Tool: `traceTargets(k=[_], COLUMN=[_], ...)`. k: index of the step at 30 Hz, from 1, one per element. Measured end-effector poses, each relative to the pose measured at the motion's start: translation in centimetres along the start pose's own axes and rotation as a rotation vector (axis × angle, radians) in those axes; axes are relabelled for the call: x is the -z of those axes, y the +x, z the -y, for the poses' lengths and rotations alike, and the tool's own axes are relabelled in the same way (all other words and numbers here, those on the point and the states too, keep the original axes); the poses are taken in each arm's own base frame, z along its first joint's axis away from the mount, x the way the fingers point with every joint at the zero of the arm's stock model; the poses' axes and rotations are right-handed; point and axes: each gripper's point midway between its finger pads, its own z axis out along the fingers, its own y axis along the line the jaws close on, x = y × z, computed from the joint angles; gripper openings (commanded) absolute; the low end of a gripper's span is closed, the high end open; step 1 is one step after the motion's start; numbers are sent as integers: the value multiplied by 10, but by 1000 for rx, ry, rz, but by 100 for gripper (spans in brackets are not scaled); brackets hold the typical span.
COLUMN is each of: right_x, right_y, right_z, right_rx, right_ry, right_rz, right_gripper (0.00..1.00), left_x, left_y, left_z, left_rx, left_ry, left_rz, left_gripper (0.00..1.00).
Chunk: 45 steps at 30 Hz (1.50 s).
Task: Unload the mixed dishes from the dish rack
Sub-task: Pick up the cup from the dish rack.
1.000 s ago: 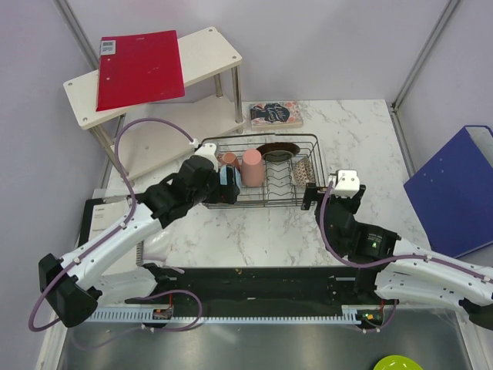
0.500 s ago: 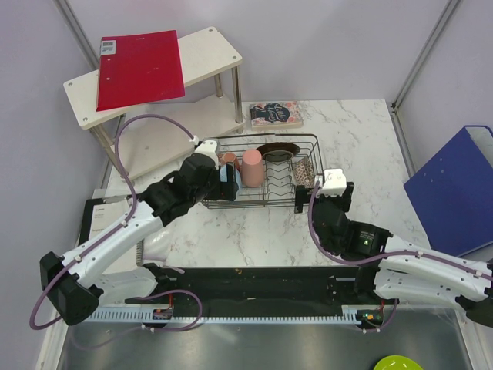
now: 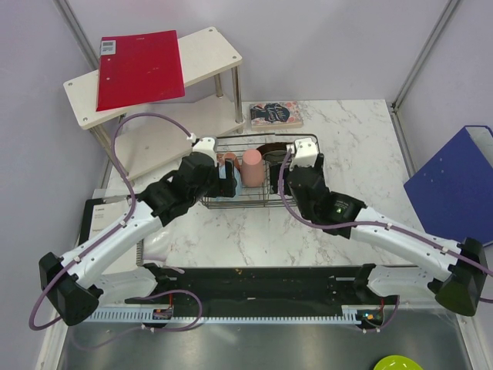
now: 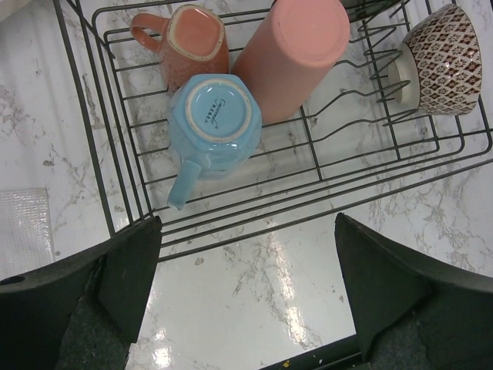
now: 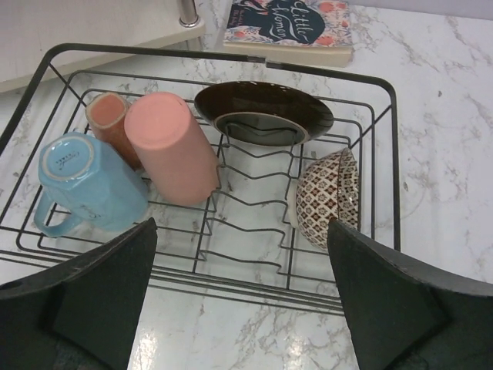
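Note:
The dark wire dish rack (image 3: 248,139) stands mid-table. In the right wrist view the rack (image 5: 383,81) holds an upturned light-blue mug (image 5: 88,181), a salmon-pink tumbler (image 5: 173,146), a small terracotta cup (image 5: 108,116), a dark plate (image 5: 262,112) and a red-patterned bowl (image 5: 327,196) on edge. My left gripper (image 3: 223,183) is open and empty over the rack's near left edge, with the mug (image 4: 214,123) and tumbler (image 4: 289,58) just beyond it (image 4: 246,293). My right gripper (image 3: 283,185) is open and empty above the rack's near edge (image 5: 240,308). From above, the right arm hides the bowl.
A white two-tier shelf (image 3: 208,46) with a red folder (image 3: 139,68) stands at the back left. A book (image 3: 276,114) lies behind the rack. A blue folder (image 3: 454,189) is at the right. A lime-green dish (image 3: 397,363) sits at the bottom edge.
My right arm has swung left from beside the rack's right end to over the rack. The left arm has barely moved. The dishes have not moved.

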Motion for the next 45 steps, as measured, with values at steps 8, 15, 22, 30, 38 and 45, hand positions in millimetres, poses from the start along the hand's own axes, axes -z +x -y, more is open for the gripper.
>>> traceTargets(k=[8, 15, 22, 30, 38, 45], right_x=[-42, -78, -110, -129, -147, -156], right_y=[-13, -3, 19, 37, 53, 64], right_z=[-18, -57, -72, -76, -82, -77], right_rx=[-36, -2, 18, 25, 30, 33], right_ry=[-59, -144, -165, -166, -171, -160], right_rz=[-47, -119, -188, -223, -254, -277], right_gripper=[98, 98, 98, 98, 98, 88], left_x=[1, 21, 40, 40, 37, 35], left_y=[-1, -2, 7, 18, 24, 29], left_z=[-1, -2, -8, -13, -14, -16], left_rx=[1, 19, 33, 30, 32, 31], left_ry=[-7, 45, 88, 88, 82, 76], left_rz=[7, 46, 79, 64, 50, 40], left_gripper=[98, 96, 95, 95, 95, 95])
